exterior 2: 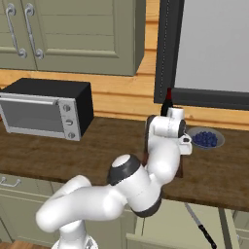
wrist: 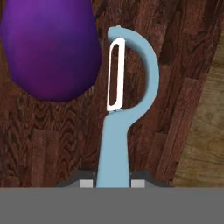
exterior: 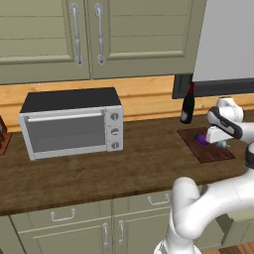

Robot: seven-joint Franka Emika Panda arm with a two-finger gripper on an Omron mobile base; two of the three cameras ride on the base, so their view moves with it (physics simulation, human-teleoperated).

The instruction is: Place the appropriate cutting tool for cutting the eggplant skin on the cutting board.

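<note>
The cutting tool [wrist: 114, 131] is a peeler with a light-blue handle and a pale blade. It points away from my hand, its handle running down between my two fingertips. My gripper [wrist: 112, 183] is shut on that handle. Under the peeler lies the dark reddish-brown cutting board [wrist: 175, 78]. The glossy purple eggplant [wrist: 50, 48] rests on the board just left of the peeler's head. From the left base view, my gripper [exterior: 221, 144] hangs low over the right part of the cutting board [exterior: 204, 151], beside the eggplant [exterior: 201, 138]. Whether the peeler touches the board I cannot tell.
A dark wine bottle [exterior: 187, 104] stands just behind the board. A bowl of blue berries [exterior 2: 205, 139] sits to its right. The toaster oven [exterior: 72, 124] stands far left on the worktop. A knife [exterior 2: 199, 226] lies in an open drawer below.
</note>
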